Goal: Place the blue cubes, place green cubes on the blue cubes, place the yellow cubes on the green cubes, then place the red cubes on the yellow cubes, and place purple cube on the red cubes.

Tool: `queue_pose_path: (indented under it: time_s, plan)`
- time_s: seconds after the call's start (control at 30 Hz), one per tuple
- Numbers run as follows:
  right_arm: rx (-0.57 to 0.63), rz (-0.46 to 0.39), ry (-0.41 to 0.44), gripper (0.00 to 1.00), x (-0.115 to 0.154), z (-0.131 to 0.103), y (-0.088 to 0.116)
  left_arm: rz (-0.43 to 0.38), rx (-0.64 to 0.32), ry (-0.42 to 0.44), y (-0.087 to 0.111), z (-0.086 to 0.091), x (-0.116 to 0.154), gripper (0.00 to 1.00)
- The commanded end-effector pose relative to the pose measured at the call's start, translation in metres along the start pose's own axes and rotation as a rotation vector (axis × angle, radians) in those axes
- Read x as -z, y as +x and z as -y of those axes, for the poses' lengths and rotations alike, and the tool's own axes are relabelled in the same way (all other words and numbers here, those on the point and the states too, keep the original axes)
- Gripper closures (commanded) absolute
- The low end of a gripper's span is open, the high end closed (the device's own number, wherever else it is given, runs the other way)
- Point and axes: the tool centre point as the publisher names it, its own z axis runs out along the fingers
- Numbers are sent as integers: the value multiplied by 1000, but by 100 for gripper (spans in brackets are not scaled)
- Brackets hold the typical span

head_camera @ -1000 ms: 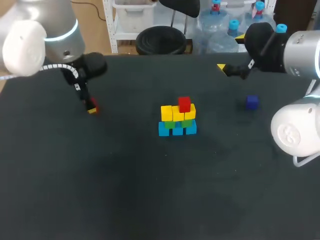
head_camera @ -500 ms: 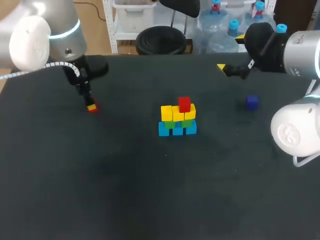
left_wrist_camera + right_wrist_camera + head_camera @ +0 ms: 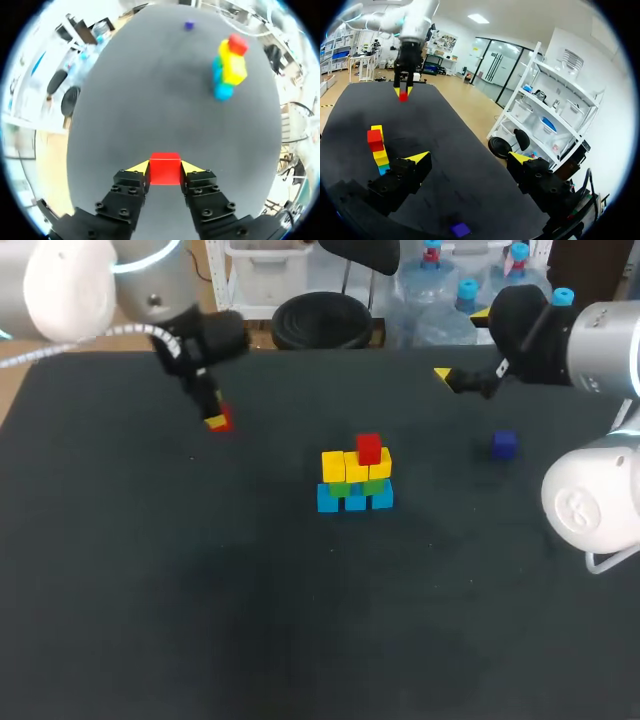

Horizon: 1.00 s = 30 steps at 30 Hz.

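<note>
Now in left gripper (image 3: 215, 422) (image 3: 165, 170): 1 red cube (image 3: 221, 420) (image 3: 165, 169), clamped between both yellow tips, 1 tip on each side.
Left gripper place: near the far edge of the table (image 3: 200, 620), well apart from the stack.
Stack (image 3: 355, 478) (image 3: 227, 65): near the table middle, far from every edge; blue row at the bottom, then green, then yellow.
Top red cube (image 3: 368, 449) (image 3: 374, 139): alone on the yellow row, toward the right arm's side.
Purple cube (image 3: 504, 444) (image 3: 460, 229): alone on the table, between the stack and the right edge, well apart from both.
Right gripper (image 3: 445, 376) (image 3: 469, 158): fingers spread wide, nothing between them, near the far edge.
</note>
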Motion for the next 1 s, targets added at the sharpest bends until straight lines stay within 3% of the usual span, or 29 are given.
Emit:
queue_pose_path:
  time_s: [0.03,0.3,0.57,0.77,1.0]
  plan:
    - [0,-3,4,0,0,-1,-1,-4,-46,-3,-26,25,23,100]
    - [0,-3,4,0,0,-1,-1,-24,-135,17,-68,60,35,100]
    - [0,-3,4,0,0,-1,-1,-12,-122,-25,-99,77,37,100]
    - [0,-3,4,0,0,-1,-1,40,-109,-15,-116,87,24,100]
    - [0,-3,4,0,0,-1,-1,25,-112,31,-127,95,17,100]
